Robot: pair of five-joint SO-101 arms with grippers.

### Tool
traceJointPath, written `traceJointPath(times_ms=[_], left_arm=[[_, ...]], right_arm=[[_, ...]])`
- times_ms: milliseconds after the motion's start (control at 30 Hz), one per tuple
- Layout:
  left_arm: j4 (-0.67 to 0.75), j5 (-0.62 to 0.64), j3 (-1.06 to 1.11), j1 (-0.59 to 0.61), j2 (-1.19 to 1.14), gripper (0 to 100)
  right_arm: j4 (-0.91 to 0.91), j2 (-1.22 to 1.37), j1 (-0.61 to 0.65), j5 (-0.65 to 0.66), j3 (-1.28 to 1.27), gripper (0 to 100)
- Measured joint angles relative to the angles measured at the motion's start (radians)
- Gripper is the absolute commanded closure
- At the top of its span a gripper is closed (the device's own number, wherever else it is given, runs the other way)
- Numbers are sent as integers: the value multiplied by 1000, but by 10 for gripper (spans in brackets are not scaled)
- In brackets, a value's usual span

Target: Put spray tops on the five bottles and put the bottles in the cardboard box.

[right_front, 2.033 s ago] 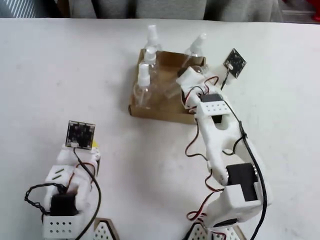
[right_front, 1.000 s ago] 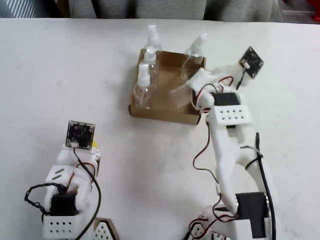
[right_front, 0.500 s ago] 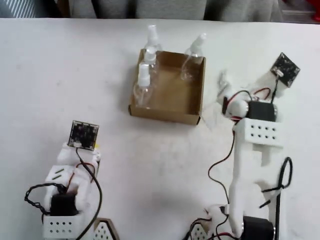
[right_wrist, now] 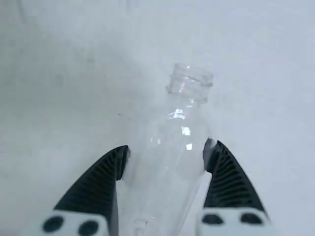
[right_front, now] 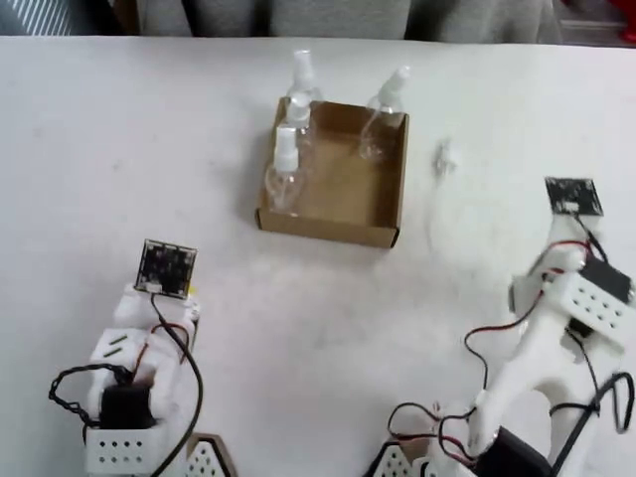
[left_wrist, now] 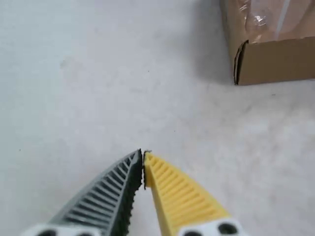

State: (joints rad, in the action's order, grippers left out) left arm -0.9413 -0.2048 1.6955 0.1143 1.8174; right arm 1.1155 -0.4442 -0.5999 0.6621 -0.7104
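Note:
The cardboard box [right_front: 388, 204] sits at the table's middle, with several clear bottles wearing white spray tops [right_front: 284, 164] standing in it, three along its left side and one in its far right corner. A small white spray top [right_front: 444, 157] lies on the table right of the box. My right gripper [right_wrist: 166, 147] is shut on a clear bottle without a top [right_wrist: 179, 128], its threaded neck pointing away from the wrist. The right arm [right_front: 571, 298] is at the table's right side. My left gripper [left_wrist: 143, 157] is shut and holds nothing, low over bare table near the box's corner [left_wrist: 275, 61].
The left arm [right_front: 139, 368] rests at the near left with its camera board [right_front: 166, 265] above the gripper. The table between the box and both arms is bare white surface [right_front: 328, 298].
The right arm has pulled back from the box's right side to the table's right side, near the front. The left arm has barely moved.

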Motion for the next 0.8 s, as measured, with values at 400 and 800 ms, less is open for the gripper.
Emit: traceJointPath(times_ms=[400, 800], left_arm=[[-18, 0, 0, 0, 0, 973], [-34, 0, 0, 0, 0, 973]], right_arm=[[-199, 0, -146, 334, -180, 777], [-81, -3, -147, 325, -95, 707]])
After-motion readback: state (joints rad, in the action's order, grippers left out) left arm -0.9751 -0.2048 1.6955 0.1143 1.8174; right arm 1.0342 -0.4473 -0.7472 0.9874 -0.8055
